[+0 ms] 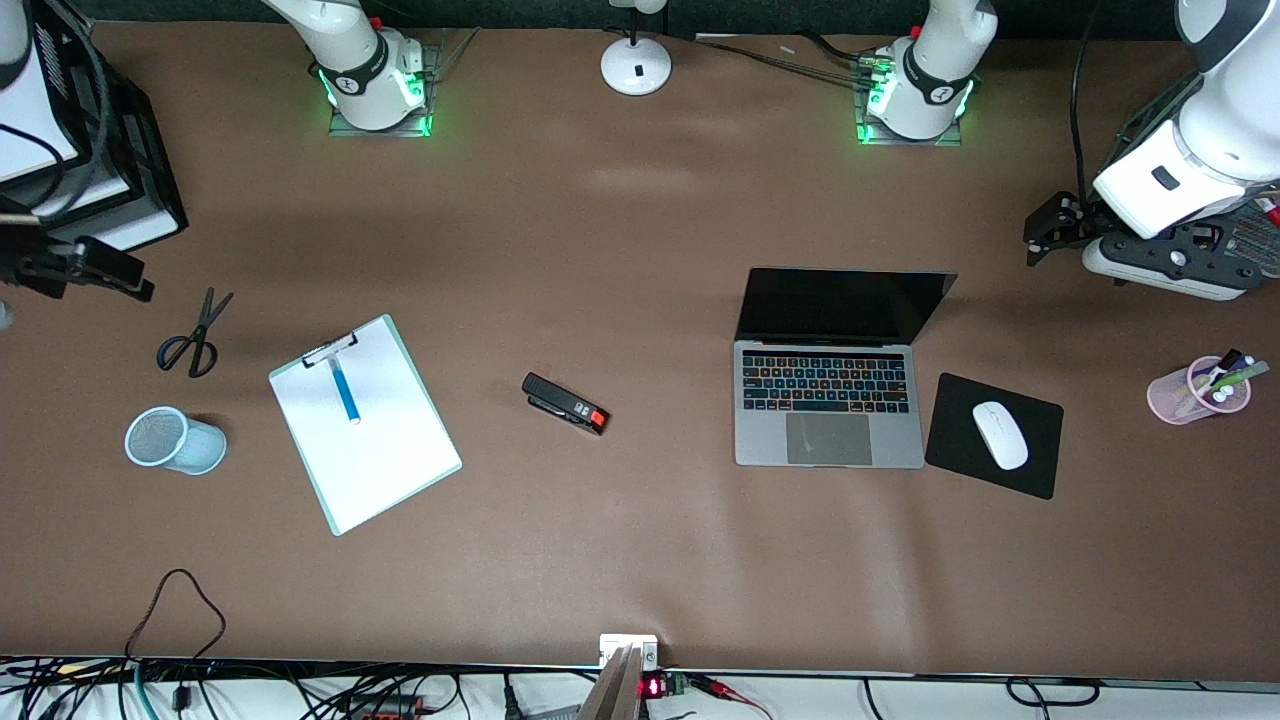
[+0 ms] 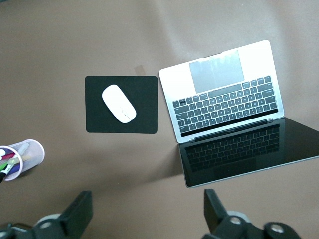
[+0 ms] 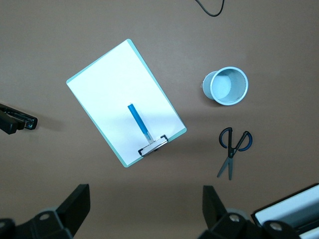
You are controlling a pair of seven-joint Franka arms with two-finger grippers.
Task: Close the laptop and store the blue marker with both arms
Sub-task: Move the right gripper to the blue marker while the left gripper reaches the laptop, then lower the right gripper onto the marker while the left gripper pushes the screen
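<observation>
- The laptop (image 1: 829, 388) stands open on the table (image 1: 640, 560), at centre right of the front view, with its black screen up.
- A white mouse (image 1: 1000, 434) lies on a black pad (image 1: 955, 455) just beside the laptop.
- The blue marker (image 1: 344, 391) lies on the white clipboard (image 1: 390, 460), at centre left of the front view, near the light-blue mesh cup (image 1: 172, 440).
- The left gripper (image 2: 149, 214) hangs over the table with its fingers spread apart, holding nothing.
- The right gripper (image 3: 147, 211) hangs over the table near the clipboard, fingers also spread apart and empty.
</observation>
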